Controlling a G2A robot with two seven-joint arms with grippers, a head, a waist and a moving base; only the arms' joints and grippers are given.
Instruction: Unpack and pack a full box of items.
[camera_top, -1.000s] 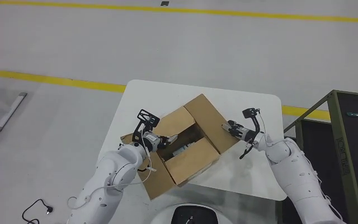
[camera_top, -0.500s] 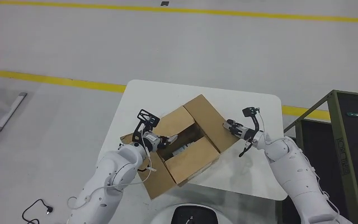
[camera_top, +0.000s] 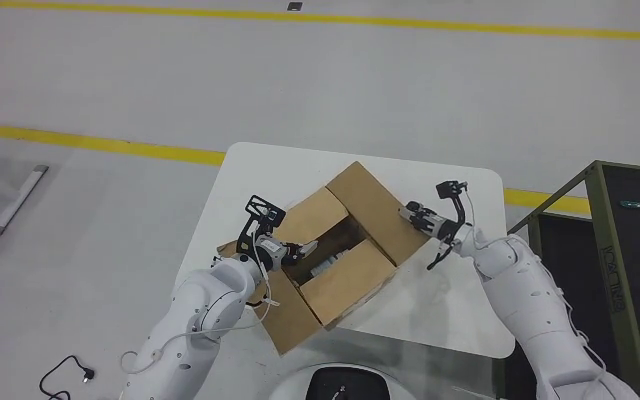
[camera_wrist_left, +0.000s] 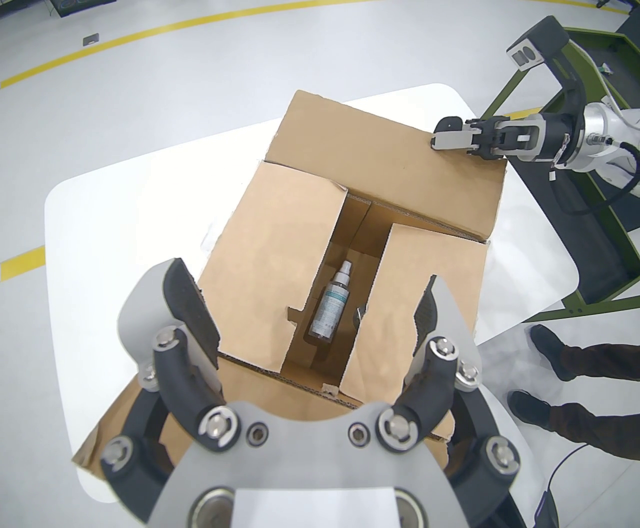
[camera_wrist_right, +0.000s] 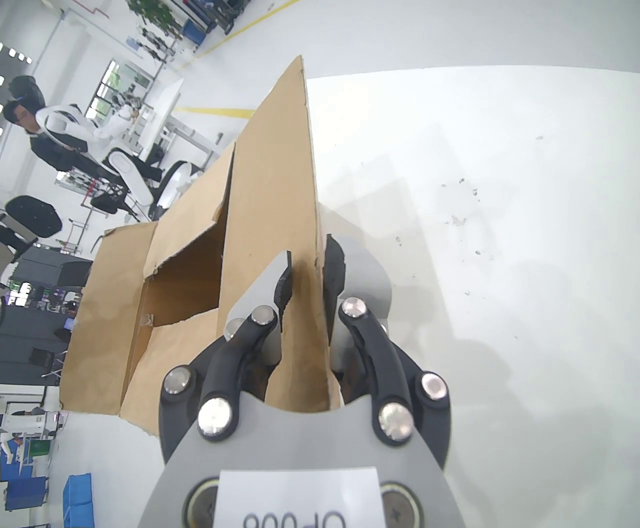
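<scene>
A brown cardboard box (camera_top: 345, 285) sits on the white table (camera_top: 290, 170) with its flaps partly open. A clear spray bottle (camera_wrist_left: 330, 305) lies at the bottom, seen through the gap between two inner flaps. My right gripper (camera_top: 409, 212) is shut on the edge of the box's outer flap (camera_top: 368, 208), near its corner, and holds it raised. In the right wrist view its fingers (camera_wrist_right: 334, 265) pinch the cardboard flap (camera_wrist_right: 272, 200) from both sides. My left gripper (camera_wrist_left: 305, 280) hangs open over the opposite side of the box (camera_wrist_left: 275, 260), holding nothing.
A green metal frame (camera_top: 600, 230) stands just beyond the table's right edge, close to my right arm. A person's legs (camera_wrist_left: 575, 360) stand on the floor by that side. Bare tabletop lies behind the box.
My right gripper has drawn the outer flap a little up and away, and the box has shifted slightly with it. The left arm has stayed where it was.
</scene>
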